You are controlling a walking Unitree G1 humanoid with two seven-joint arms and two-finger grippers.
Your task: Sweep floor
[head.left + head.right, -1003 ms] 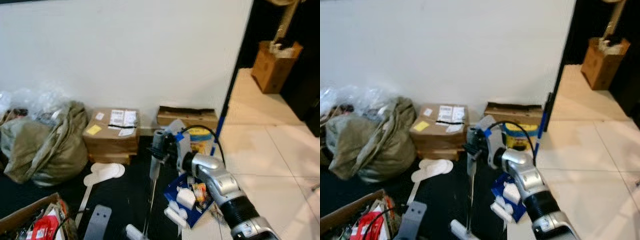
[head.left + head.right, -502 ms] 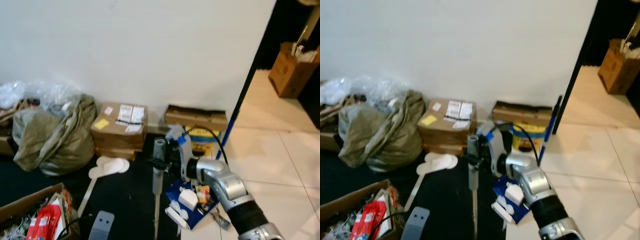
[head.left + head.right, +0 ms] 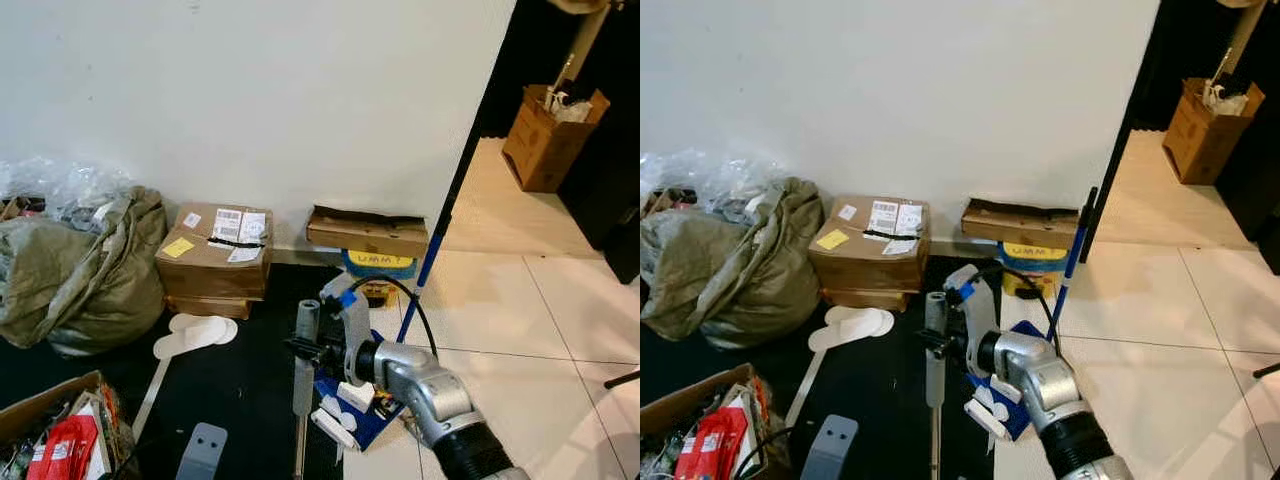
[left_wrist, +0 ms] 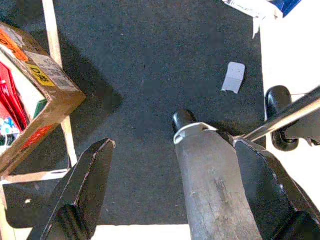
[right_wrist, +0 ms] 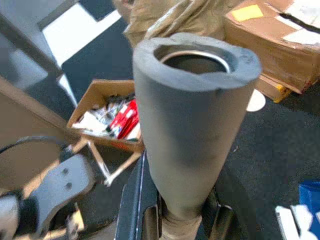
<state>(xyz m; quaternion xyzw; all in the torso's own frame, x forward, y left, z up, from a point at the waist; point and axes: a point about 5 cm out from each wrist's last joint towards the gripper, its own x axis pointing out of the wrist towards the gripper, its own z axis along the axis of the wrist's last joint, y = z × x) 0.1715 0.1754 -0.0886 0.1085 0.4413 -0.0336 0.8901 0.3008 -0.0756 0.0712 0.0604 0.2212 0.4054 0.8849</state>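
A broom's grey foam handle (image 3: 305,342) stands almost upright over the black carpet (image 3: 240,400). Its thin metal pole (image 3: 298,450) runs down out of sight. My right gripper (image 3: 322,352) is shut on the handle just below its open top end (image 5: 192,115), with one black finger (image 5: 135,210) beside the foam. In the left wrist view my left gripper (image 4: 175,145) is open. A separate grey tube lies between its fingers, closer to one finger (image 4: 270,185) than the other (image 4: 82,192). A small scrap of paper (image 4: 233,77) lies on the carpet.
A blue tray of white bottles (image 3: 352,405) lies beside the handle. Cardboard boxes (image 3: 212,250), a yellow bucket (image 3: 380,262) and an olive sack (image 3: 80,275) line the wall. White slippers (image 3: 195,332) and an open box of red packets (image 3: 60,440) sit left. Tiled floor (image 3: 520,330) lies right.
The camera has swung and the whole picture has shifted. My right gripper keeps its hold, and the handle is still nearly upright.
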